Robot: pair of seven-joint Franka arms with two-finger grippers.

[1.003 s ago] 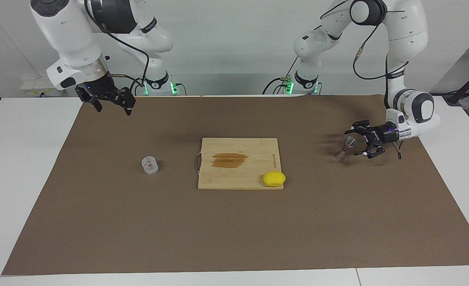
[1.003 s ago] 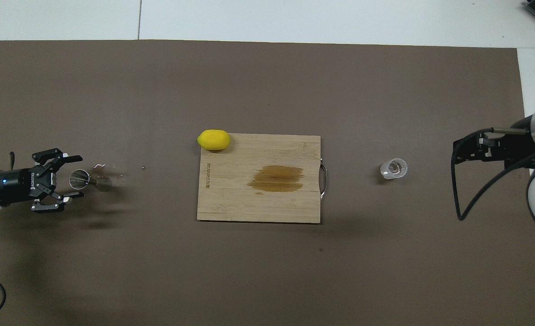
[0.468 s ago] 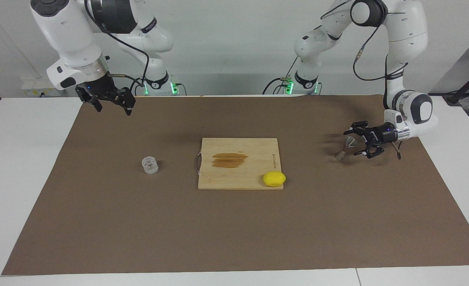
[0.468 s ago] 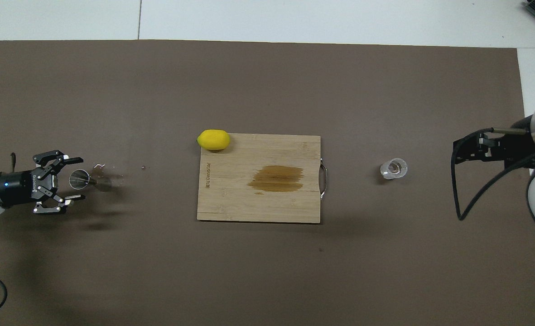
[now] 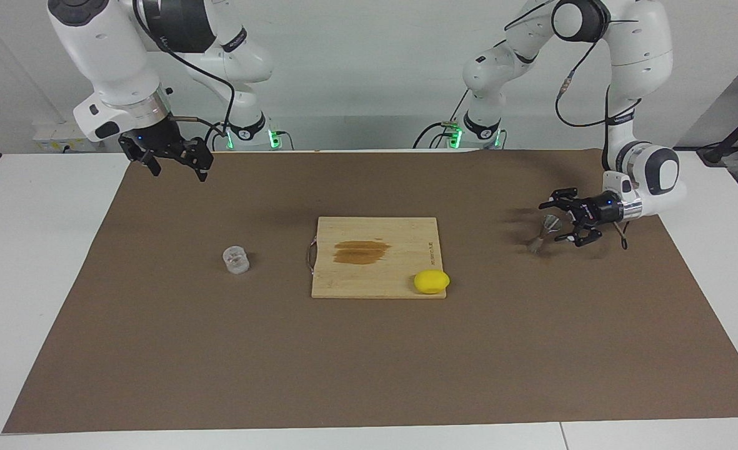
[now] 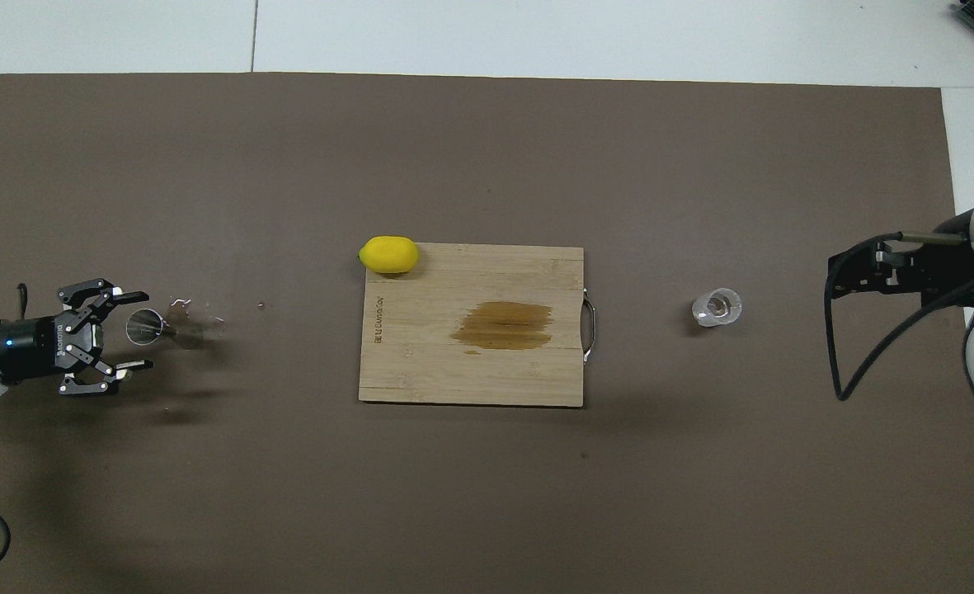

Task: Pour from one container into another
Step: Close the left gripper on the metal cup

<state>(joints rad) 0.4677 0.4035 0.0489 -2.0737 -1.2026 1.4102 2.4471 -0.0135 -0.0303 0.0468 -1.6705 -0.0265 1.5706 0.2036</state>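
The clear ribbed glass cup (image 5: 236, 259) stands upright on the brown mat toward the right arm's end; it also shows in the overhead view (image 6: 717, 307). The silver hourglass jigger (image 5: 543, 232) stands upright on the mat toward the left arm's end, and shows in the overhead view (image 6: 150, 327). My left gripper (image 5: 552, 223) is open and low, lying level. Its fingers are apart on either side of the jigger's upper cone in the overhead view (image 6: 138, 330), not gripping it. My right gripper (image 5: 179, 174) is open and empty, waiting raised over the mat's corner by the right arm's base.
A wooden cutting board (image 5: 375, 275) with a brown stain lies mid-mat (image 6: 454, 379). A yellow lemon (image 5: 432, 281) rests at its corner farther from the robots (image 6: 388, 254). A few small droplets (image 6: 181, 304) lie on the mat beside the jigger.
My left gripper has barely moved, staying open. The jigger, the cup and the right arm have not moved.
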